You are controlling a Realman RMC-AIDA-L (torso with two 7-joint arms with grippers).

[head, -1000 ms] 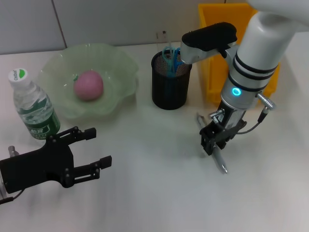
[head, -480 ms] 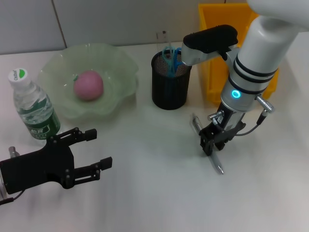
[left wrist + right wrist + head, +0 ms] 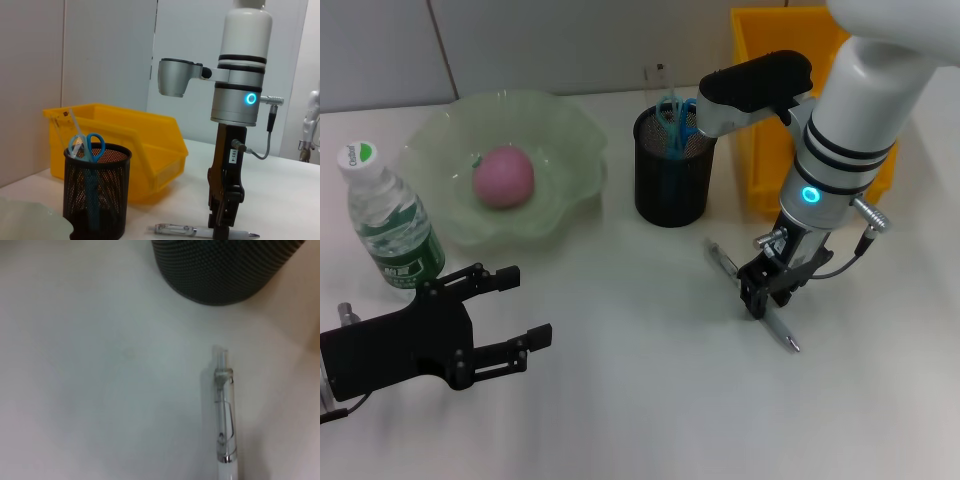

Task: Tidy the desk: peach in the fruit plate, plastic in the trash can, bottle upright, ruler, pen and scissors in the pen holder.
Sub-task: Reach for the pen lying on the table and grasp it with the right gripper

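Observation:
A clear and white pen lies flat on the white table, in front of the black mesh pen holder. My right gripper stands straight down over the pen's middle, with its fingers part open at the barrel. The left wrist view shows the same pen on the table under that gripper. Blue scissors and a clear ruler stand in the holder. A pink peach rests in the green fruit plate. The bottle is upright. My left gripper hovers open at the near left. The bottle and the yellow bin are plastic.
The yellow bin stands behind my right arm, close to the right of the pen holder. The bottle is just beyond my left gripper. In the right wrist view the pen's clip end points toward the holder's base.
The pen has swivelled on the table under my right gripper: its far end went left and its near tip went right. The left arm has not moved.

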